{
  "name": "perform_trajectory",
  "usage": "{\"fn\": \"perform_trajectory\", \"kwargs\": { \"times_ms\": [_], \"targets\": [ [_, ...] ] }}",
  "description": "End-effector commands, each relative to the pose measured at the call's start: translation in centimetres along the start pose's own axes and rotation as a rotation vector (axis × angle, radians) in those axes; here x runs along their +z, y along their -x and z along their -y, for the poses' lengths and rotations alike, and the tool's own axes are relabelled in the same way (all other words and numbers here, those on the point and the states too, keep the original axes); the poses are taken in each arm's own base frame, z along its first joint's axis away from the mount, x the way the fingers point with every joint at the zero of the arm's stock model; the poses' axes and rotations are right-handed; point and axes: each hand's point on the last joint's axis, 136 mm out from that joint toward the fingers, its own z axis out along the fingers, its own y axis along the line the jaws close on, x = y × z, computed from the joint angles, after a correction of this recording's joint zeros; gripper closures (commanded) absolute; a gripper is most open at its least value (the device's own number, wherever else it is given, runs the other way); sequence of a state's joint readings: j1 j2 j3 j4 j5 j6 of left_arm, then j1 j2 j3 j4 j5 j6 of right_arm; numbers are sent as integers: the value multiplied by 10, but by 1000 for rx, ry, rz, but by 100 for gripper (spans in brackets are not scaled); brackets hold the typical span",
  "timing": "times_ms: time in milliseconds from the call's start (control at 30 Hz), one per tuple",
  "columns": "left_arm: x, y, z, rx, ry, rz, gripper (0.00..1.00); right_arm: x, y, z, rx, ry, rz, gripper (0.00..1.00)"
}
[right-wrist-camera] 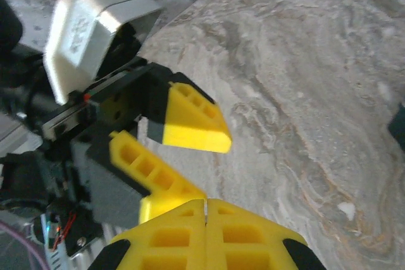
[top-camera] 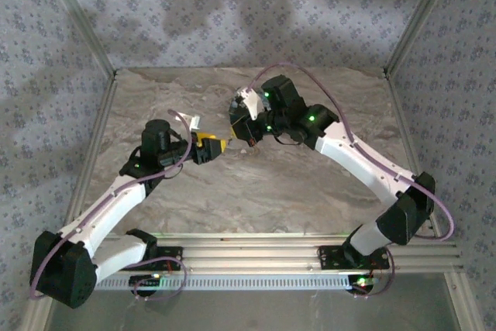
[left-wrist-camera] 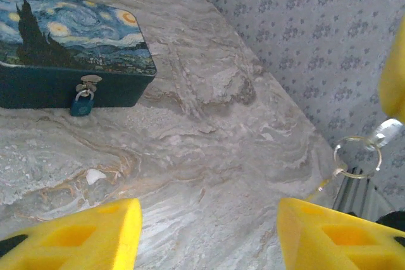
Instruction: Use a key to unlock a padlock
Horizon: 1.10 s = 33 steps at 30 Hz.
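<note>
Marble-patterned table (left-wrist-camera: 209, 137): a small blue-bodied padlock (left-wrist-camera: 82, 104) with a silver shackle hangs from the hasp of a dark blue swirl-print box (left-wrist-camera: 63, 36), well apart from both arms. The right gripper (right-wrist-camera: 205, 210) presses its yellow fingers together on a small metal key (left-wrist-camera: 388, 131), its wire ring (left-wrist-camera: 336, 152) dangling. The left gripper (left-wrist-camera: 205, 235) is spread wide and empty. The key looks light, stiff and slippery, best pinched flat at the head. The padlock will likely swing unless steadied by its body.
</note>
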<state>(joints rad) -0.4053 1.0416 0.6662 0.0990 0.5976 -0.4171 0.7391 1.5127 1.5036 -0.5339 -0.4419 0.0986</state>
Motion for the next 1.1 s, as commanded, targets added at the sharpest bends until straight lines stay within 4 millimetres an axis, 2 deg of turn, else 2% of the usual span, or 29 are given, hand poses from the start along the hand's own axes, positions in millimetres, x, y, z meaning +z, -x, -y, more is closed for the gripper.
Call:
{"fn": "perform_trajectory", "kwargs": {
  "times_ms": [0,100,233,533,733,833,1067],
  "targets": [
    [-6,21,24,7,-114,74,44,-3,9,-14,-14,120,40,100],
    [-8,20,28,5,-142,70,45,-7,17,-14,29,179,96,100],
    [-11,22,38,-19,-211,83,50,-13,18,-10,70,206,130,100],
    [-20,34,63,-16,-369,150,56,-22,23,-7,124,262,188,100],
    [-19,38,63,-32,-401,177,61,-26,26,-8,138,293,207,100],
    [-19,41,67,-43,-438,180,68,-28,25,-9,133,297,206,100],
    [-20,45,72,-32,-461,184,70,-30,22,-12,135,307,204,100]
  ]
}}
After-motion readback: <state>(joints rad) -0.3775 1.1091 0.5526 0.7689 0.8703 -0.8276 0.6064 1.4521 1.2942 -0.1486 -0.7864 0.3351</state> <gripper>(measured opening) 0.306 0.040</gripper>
